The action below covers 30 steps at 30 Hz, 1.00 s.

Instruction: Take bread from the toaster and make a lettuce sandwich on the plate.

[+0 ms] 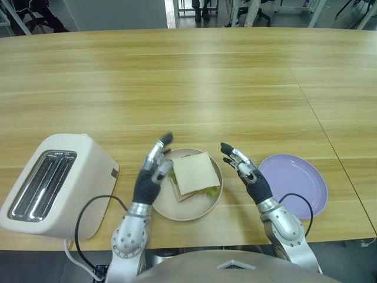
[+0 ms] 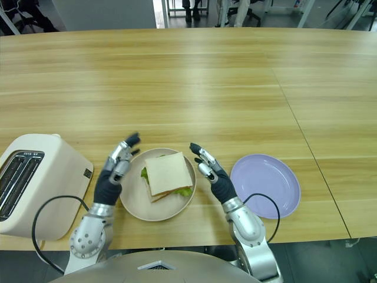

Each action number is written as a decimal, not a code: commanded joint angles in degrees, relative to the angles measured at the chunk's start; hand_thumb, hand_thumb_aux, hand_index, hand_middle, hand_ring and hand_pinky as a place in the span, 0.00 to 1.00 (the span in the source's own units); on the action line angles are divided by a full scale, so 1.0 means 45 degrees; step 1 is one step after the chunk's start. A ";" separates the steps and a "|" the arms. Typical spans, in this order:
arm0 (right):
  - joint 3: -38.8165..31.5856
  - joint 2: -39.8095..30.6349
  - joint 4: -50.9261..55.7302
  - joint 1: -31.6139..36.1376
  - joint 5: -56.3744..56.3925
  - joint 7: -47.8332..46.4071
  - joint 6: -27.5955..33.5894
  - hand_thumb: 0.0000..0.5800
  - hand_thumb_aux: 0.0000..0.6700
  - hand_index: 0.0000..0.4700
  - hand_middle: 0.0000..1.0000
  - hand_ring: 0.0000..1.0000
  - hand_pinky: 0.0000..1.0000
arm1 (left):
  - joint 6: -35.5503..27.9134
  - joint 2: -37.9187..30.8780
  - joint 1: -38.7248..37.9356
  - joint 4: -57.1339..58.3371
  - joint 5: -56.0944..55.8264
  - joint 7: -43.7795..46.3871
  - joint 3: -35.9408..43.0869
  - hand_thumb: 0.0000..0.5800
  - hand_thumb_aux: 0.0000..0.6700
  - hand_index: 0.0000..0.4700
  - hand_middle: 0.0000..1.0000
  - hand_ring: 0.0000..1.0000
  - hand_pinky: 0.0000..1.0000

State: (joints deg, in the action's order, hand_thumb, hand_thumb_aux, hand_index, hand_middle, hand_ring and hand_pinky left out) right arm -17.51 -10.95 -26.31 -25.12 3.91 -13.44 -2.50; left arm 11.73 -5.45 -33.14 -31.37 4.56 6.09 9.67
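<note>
Item: we are cataloguing a broad light-wood table (image 1: 235,88), its grain running side to side, with a seam (image 1: 323,127) slanting across its right part. Beyond its far edge we are noting a grey panel (image 1: 112,15), a dark chair base (image 1: 259,16) and a strip of pale floor (image 1: 171,12).

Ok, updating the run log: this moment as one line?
sandwich: on beige plate, lettuce showing | left hand: open, beside plate | right hand: open, beside plate | toaster: far left
</note>
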 commanded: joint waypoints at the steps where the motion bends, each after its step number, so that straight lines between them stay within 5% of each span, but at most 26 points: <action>1: 0.0321 -0.0557 -0.0125 -0.0308 0.0822 -0.0857 0.0141 1.00 1.00 0.98 1.00 1.00 1.00 | 0.0215 -0.0835 -0.0689 0.0405 -0.0307 0.0854 0.0186 1.00 1.00 0.98 1.00 1.00 1.00; 15: -0.0669 -0.2208 0.1019 -0.0567 0.2589 -0.4114 0.1328 1.00 1.00 0.98 1.00 1.00 1.00 | -0.0084 -0.4879 -0.2970 0.0276 -0.4299 0.4982 -0.1132 1.00 1.00 0.98 1.00 1.00 1.00; 24: -0.1291 -0.2254 0.1217 -0.0478 0.2722 -0.4206 0.3556 1.00 1.00 0.98 1.00 1.00 1.00 | -0.1086 -0.5961 -0.3119 0.0854 -0.3033 0.5509 -0.1070 1.00 1.00 0.98 1.00 1.00 1.00; 30: -0.1441 -0.2042 0.2046 0.0017 0.1601 -0.3568 0.3800 1.00 1.00 0.98 1.00 1.00 1.00 | -0.1753 -0.5731 -0.2489 0.0930 -0.2358 0.5390 -0.0519 1.00 1.00 0.98 1.00 1.00 1.00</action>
State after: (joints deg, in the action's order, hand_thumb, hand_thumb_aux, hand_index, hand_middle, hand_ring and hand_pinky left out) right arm -23.26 -20.37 -18.93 -25.43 13.16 -30.73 13.67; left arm 5.53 -31.32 -44.63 -27.92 -7.75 30.31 5.94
